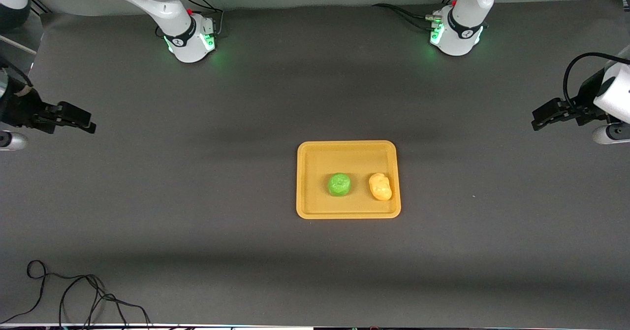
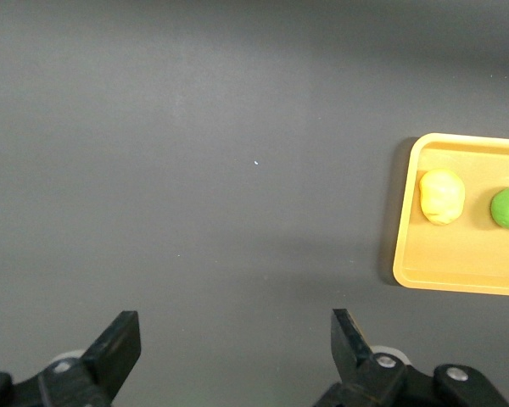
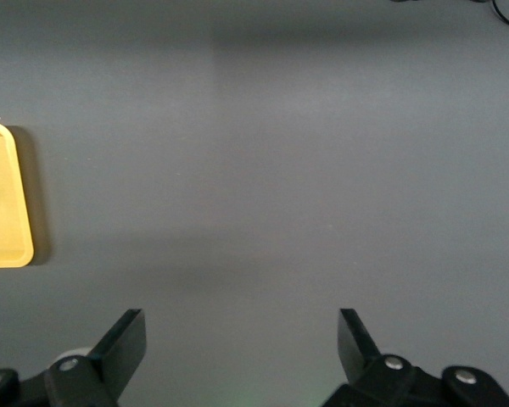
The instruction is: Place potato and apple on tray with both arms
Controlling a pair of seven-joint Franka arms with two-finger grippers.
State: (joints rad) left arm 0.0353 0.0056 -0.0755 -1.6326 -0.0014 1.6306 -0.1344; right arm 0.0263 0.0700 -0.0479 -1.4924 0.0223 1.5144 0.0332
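Tray [image 1: 348, 212]: we log 1 flat yellow-orange rectangle with rounded corners and a low raised rim, lying flat on the dark grey table [image 1: 197, 197], roughly midway between the 2 arms' ends.
Apple [image 1: 339, 184]: we count 1 bright green ball resting inside the tray, on the half nearer the front camera, toward the right arm's end.
Potato [image 1: 380, 186]: we count 1 lumpy glossy yellow piece inside the tray, beside the apple and apart from it, toward the left arm's end, close to the tray's rim there.
Left gripper [image 1: 535, 119]: we find it raised over bare table, well apart from the tray at the left arm's end; its wrist view shows the 2 black fingers [image 2: 119, 343] spread wide with nothing between them.
Right gripper [image 1: 90, 124]: we find it raised over bare table, well apart from the tray at the right arm's end; fingers [image 3: 125, 339] spread wide and holding nothing.
Cable [image 1: 74, 295]: we note 1 loose black cable on the table, nearer the front camera than the tray, at the right arm's end.
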